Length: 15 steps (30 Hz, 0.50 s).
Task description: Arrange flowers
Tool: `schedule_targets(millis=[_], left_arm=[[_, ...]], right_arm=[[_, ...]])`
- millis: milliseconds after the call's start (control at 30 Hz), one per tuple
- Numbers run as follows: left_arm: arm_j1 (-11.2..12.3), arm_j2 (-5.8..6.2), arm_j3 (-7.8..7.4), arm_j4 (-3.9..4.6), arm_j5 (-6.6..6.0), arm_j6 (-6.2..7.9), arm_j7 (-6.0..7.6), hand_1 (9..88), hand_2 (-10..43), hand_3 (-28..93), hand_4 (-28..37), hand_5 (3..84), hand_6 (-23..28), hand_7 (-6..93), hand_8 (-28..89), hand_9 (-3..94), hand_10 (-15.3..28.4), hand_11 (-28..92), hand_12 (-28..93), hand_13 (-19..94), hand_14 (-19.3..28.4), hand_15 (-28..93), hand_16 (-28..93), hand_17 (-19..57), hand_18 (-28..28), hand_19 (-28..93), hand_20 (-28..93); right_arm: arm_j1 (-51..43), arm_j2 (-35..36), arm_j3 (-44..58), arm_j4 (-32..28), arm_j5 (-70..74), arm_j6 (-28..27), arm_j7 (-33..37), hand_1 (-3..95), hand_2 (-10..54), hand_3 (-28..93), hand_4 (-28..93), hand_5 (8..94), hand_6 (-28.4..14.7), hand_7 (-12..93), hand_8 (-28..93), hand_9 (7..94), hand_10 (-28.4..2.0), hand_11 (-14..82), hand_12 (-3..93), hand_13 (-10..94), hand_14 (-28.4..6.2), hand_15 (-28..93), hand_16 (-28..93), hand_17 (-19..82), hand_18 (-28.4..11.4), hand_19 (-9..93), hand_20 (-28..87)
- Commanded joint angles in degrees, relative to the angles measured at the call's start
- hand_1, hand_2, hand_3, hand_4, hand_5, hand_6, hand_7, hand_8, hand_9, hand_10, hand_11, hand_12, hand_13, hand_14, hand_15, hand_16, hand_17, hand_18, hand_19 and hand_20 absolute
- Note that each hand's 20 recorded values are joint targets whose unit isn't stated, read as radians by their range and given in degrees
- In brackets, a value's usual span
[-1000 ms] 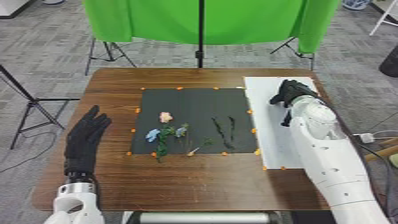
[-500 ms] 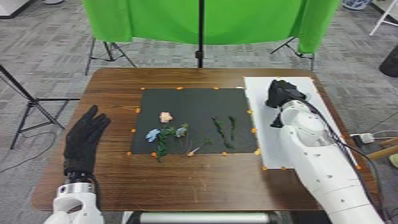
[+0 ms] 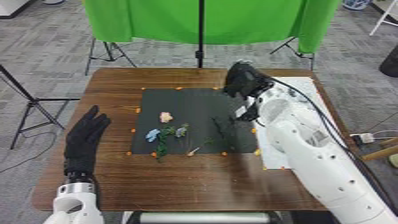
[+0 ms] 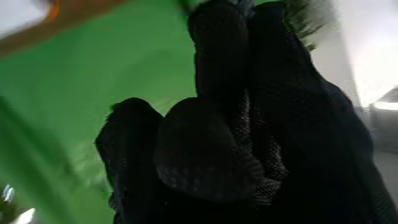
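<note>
Pale bar (image 3: 204, 218): it lies crosswise just off the near edge of the table, closest to me.
Table (image 3: 169, 192): brown wood, running away beneath both my hands.
Left hand (image 3: 83, 142): I have it at the left side of the table, beside the dark mat (image 3: 200, 102), black glove with straight fingers, open and holding nothing.
Thin stem (image 3: 194, 150): it lies near the mat's near edge, slanting.
Green leafy stem (image 3: 162, 147): at the mat's near left part, pointing roughly toward me.
Blue flower (image 3: 153, 135): just beside that leafy stem, on its left.
Grey-blue flower (image 3: 181, 131): on the other side of the leafy stem, near it.
Dark green stem (image 3: 218, 127): on the right half of the mat, well apart from the blue flower.
Pink flower (image 3: 166, 117): on the left half of the mat, farther off than the blue flower.
White sheet (image 3: 276, 150): to the right of the mat, partly under my right arm.
Right hand (image 3: 246, 81): over the mat's far right corner, by the sheet; I cannot tell how far it is open or whether it has hold of anything.
Leafy tuft (image 4: 306, 22): beside the black glove in the right wrist view; whether I am gripping it, I cannot tell.
Green cloth (image 3: 147, 22): hanging beyond the table's far edge.
</note>
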<state>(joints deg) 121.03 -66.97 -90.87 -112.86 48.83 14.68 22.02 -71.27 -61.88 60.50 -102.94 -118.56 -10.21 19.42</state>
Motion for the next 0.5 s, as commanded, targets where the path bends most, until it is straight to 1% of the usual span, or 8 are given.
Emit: schedule_targets(millis=[33,133,200,333,433,500], left_arm=[[0.5,-0.06,0.16,0.19,0.47,-0.92,-1.42,23.6,-3.4,68,-21.5,40.7,3.1,9.9,-5,40.5,11.9,14,14,36,14.5,11,4,8.6,10.9,2,21],[0.5,0.00,0.15,0.19,0.31,-0.75,-1.37,23.6,-3.3,68,-21.5,40.6,3.0,9.8,-5,40.5,11.9,14,14,36,14.5,11,4,8.5,11.2,2,22],[0.2,0.11,0.26,0.37,0.36,-0.92,-1.66,23.6,-3.4,68,-21.4,40.6,3.0,9.8,-5,40.5,11.8,14,14,36,14.4,11,4,8.5,11.3,2,22],[0.1,0.11,0.35,0.46,0.42,-1.24,-1.69,23.5,-3.3,68,-21.4,40.6,3.1,9.8,-5,40.5,11.9,14,14,36,14.4,11,4,8.5,11.3,2,22],[0.1,0.05,0.38,0.42,0.49,-1.25,-1.62,23.5,-3.2,68,-21.5,40.6,3.0,9.7,-5,40.5,12.0,14,14,36,14.4,11,4,8.5,11.3,2,22],[0.0,-0.01,0.45,0.47,0.46,-1.25,-1.54,23.5,-3.2,68,-21.5,40.5,3.0,9.7,-5,40.4,12.0,14,14,36,14.4,11,4,8.5,11.3,2,22]], right_arm=[[-2.9,-1.4,-3.5,-0.9,1.1,-5.3,0.4,67.6,-9.5,45,-11,80.2,-1.0,23,14,93.3,-8.3,22.5,33.8,94,0.6,64,29,69,-9.8,93,60],[-3.1,-0.9,-4.4,-1.3,1.8,-7.1,0.1,67.1,-9.5,45,-11,80.1,-0.9,23,14,93.2,-8.4,23.2,33.7,94,0.5,63,29,69,-9.7,93,60],[-3.2,-0.8,-5.2,-1.4,2.2,-7.5,0.1,66.7,-9.5,45,-11,80.0,-0.8,23,14,93.1,-8.4,23.8,33.8,94,0.5,63,29,69,-9.8,93,60],[-3.0,-1.2,-6.5,-1.1,2.0,-9.1,-0.5,65.3,-9.5,46,-11,79.6,-0.5,23,14,92.8,-8.4,24.3,33.5,94,0.5,63,29,69,-9.8,93,60],[-2.6,-1.6,-7.5,-0.8,1.7,-9.4,-1.2,64.7,-9.5,47,-11,79.2,-0.3,23,13,92.6,-8.4,24.4,33.4,94,0.5,63,30,69,-9.8,93,60],[-2.3,-1.9,-8.1,-0.4,1.4,-8.6,-1.6,64.4,-9.5,47,-11,79.1,-0.3,23,13,92.4,-8.4,24.4,33.4,94,0.5,63,30,68,-9.8,93,60]])
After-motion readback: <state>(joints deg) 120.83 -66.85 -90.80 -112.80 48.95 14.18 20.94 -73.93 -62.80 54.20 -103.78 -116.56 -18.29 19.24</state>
